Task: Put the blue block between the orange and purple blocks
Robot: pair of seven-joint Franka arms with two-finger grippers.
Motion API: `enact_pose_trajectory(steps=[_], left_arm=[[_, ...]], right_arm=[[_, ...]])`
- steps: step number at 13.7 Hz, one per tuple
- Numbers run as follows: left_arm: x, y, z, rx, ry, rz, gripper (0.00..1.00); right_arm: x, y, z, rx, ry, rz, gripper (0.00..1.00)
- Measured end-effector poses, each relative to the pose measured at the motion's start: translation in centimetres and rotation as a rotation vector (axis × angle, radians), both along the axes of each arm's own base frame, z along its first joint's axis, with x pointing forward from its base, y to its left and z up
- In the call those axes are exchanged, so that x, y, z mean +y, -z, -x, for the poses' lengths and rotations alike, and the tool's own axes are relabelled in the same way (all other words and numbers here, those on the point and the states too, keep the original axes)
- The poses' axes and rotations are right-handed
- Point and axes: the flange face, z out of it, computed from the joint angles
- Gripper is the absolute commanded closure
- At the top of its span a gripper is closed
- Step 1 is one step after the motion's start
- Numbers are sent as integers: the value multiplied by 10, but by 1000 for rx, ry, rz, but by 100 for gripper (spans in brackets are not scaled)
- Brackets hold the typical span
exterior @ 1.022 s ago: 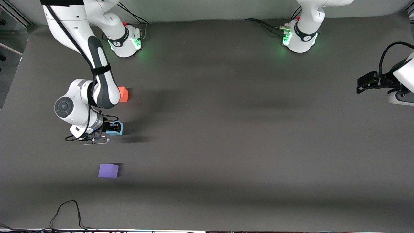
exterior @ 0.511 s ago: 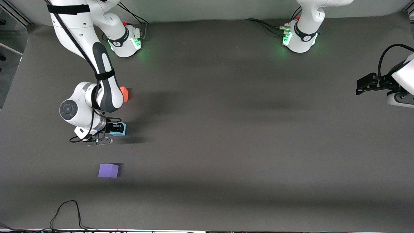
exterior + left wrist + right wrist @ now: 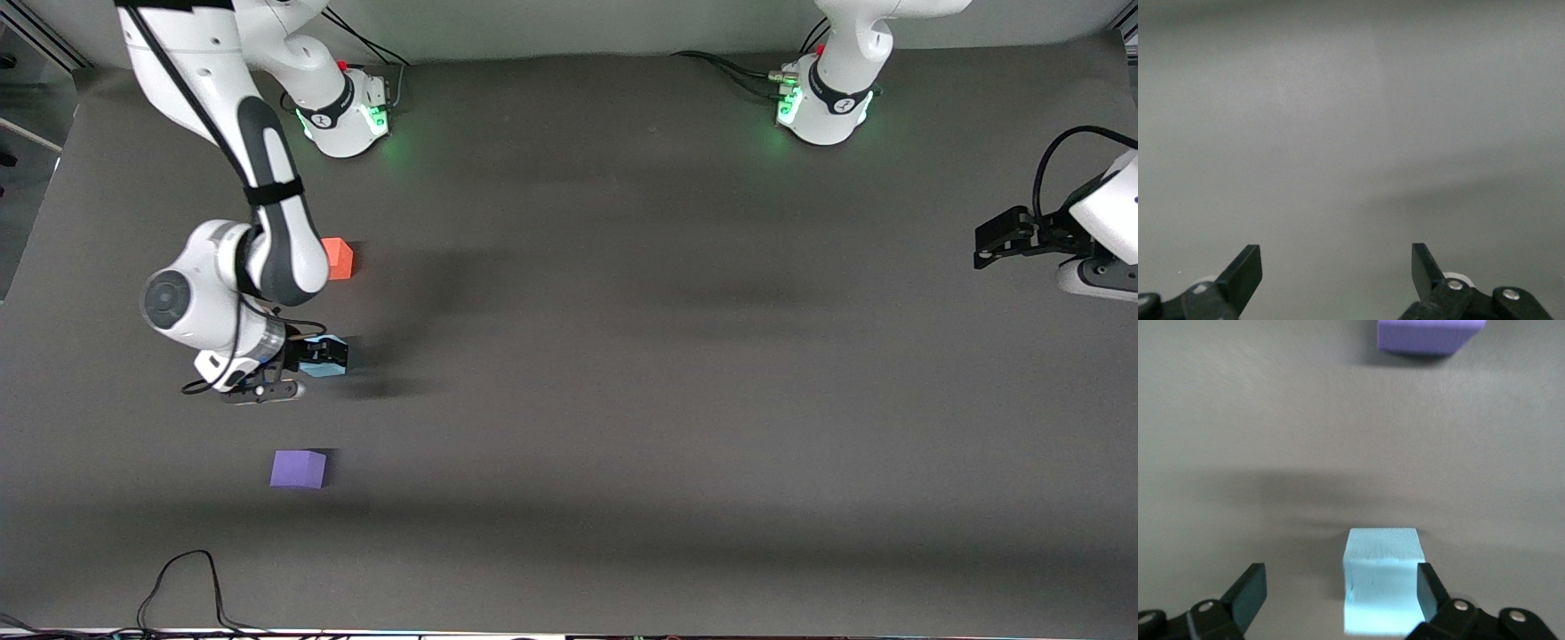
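The light blue block (image 3: 327, 363) sits on the table between the orange block (image 3: 339, 259), which is farther from the front camera, and the purple block (image 3: 298, 468), which is nearer. My right gripper (image 3: 316, 354) is low over the blue block and open. In the right wrist view the blue block (image 3: 1381, 580) lies between the jaws of my right gripper (image 3: 1340, 587), against one finger, with a gap to the other. The purple block (image 3: 1428, 335) shows at the edge of that view. My left gripper (image 3: 985, 247) waits open at the left arm's end of the table, with nothing between its jaws in its wrist view (image 3: 1337, 267).
The right arm's elbow (image 3: 178, 298) hangs over the table beside the orange block. A black cable (image 3: 182, 582) loops at the table edge nearest the front camera. The two arm bases (image 3: 342, 111) (image 3: 822, 107) stand along the table edge farthest from that camera.
The right arm's wrist swung slightly one way and back. The blue block now lies a little more toward the left arm's end than a second ago. The left gripper drifted slightly.
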Motion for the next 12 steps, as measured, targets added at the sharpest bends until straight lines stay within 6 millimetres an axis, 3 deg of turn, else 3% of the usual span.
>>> enact_pose_trajectory(steps=[4,8,10,12], left_arm=[[0,5,-3,5,-25,-2,0],[0,7,-5,5,-48,-3,0],[0,5,-5,0,-39,-2,0],[0,5,-5,-1,-28,-2,0]], right_arm=[[-26,-130,-15,-38,-6,-60,0],[-45,-243,12,-116,-33,-71,0],[-41,-278,18,-141,-68,-31,0],[-26,-280,14,-136,-74,-8,0]])
